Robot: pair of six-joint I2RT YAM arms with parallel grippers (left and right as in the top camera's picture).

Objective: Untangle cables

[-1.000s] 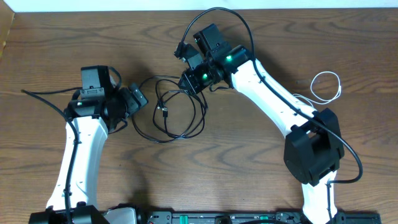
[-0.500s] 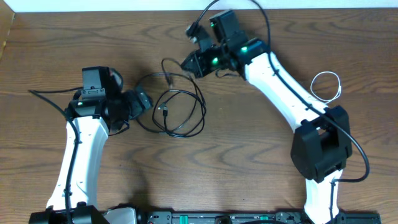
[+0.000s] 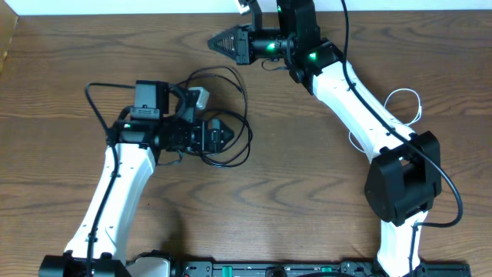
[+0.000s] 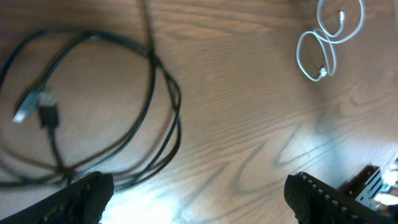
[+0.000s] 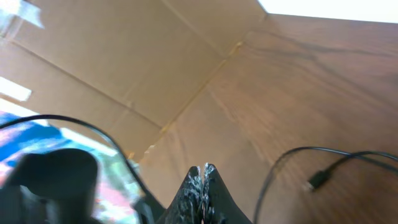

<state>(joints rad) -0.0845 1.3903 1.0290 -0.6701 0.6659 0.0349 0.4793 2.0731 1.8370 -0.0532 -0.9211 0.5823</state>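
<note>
**A:** Where could this go wrong for you?

**B:** Start with the right arm [image 3: 354,92]. It reaches across the right side of the worktop [image 3: 61,61], and the white cable [image 4: 321,73] lies coiled just beside it. Swing that arm low and you may sweep the coil along or push it toward the far edge.

**A:** And its hand?

**B:** Your right hand [image 3: 221,42] is pressed together up by the far edge. I see no cord between its fingers, so it steadies nothing.

**A:** The left one?

**B:** Your left hand [image 3: 219,135] is spread wide, well above the black cable [image 4: 150,57]. That cable lies in overlapping loops left of centre, well apart from the white one. Close down there and you could pinch two strands at once. Pulling would then tighten the crossing instead of opening it.

**A:** Anything smaller?

**B:** The black cable's plug [image 4: 46,116] sits inside its own loops. Drag the cord and the plug may snag on a strand.
</note>
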